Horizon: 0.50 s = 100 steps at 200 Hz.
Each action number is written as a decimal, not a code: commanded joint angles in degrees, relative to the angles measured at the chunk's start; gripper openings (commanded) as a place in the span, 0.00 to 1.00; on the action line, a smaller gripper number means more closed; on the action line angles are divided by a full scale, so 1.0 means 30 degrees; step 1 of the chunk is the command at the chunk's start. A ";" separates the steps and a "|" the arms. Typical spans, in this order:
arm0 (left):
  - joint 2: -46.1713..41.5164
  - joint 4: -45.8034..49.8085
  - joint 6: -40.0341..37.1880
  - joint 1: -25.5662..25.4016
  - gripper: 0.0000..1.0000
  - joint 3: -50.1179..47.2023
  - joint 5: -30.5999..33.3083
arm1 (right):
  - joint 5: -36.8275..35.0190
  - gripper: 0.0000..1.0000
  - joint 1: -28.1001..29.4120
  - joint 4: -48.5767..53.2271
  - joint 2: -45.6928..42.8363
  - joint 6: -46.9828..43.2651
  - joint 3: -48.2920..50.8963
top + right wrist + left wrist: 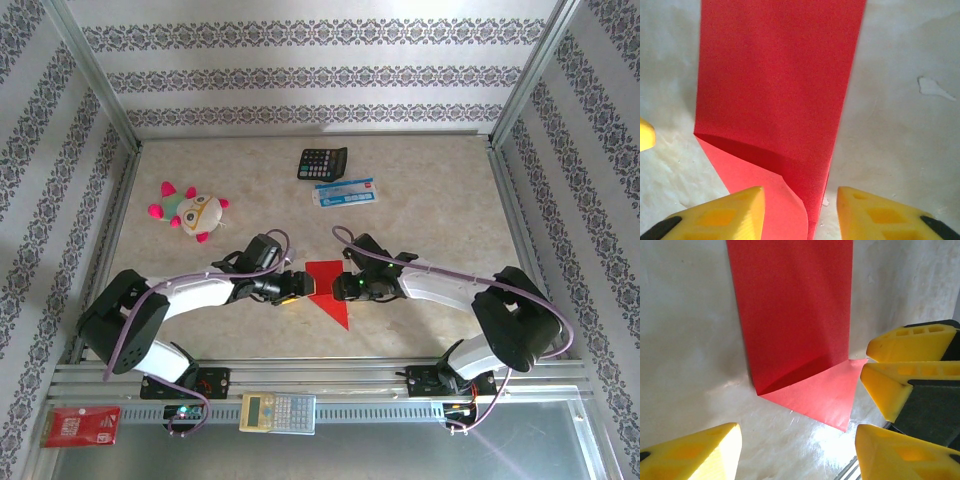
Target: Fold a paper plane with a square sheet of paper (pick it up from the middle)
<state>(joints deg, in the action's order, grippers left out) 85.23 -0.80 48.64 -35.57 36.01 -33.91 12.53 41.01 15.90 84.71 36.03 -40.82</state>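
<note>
Near the middle of the surface's near edge, the red paper (328,285) lies flat on the beige marbled table (430,220), folded into a strip with a triangular flap pointing at that edge. Left gripper (295,285) sits just beside its left side, fingers spread. Right gripper (345,287) sits at its right side, fingers spread too, the paper's curled edge in the gap. Black calculator (322,162) and blue-white packet (345,192) lie toward the far edge, a plush toy (190,210) toward the left edge. Striped patterned walls (320,70) enclose three sides.
</note>
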 commanded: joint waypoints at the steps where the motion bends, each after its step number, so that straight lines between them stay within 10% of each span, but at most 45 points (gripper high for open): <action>1: 0.0364 0.0159 -0.0182 -0.0184 0.62 0.0520 -0.0515 | 0.0085 0.38 0.0002 -0.0276 0.0228 0.0155 0.0376; 100: 0.1982 -0.1066 0.0514 -0.0535 0.57 0.1061 -0.1265 | -0.0842 0.20 -0.0004 -0.0071 0.0698 0.0228 0.0949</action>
<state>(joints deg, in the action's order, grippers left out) 89.78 -1.32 48.88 -36.45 37.71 -36.05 11.64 41.01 15.64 86.19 36.10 -39.22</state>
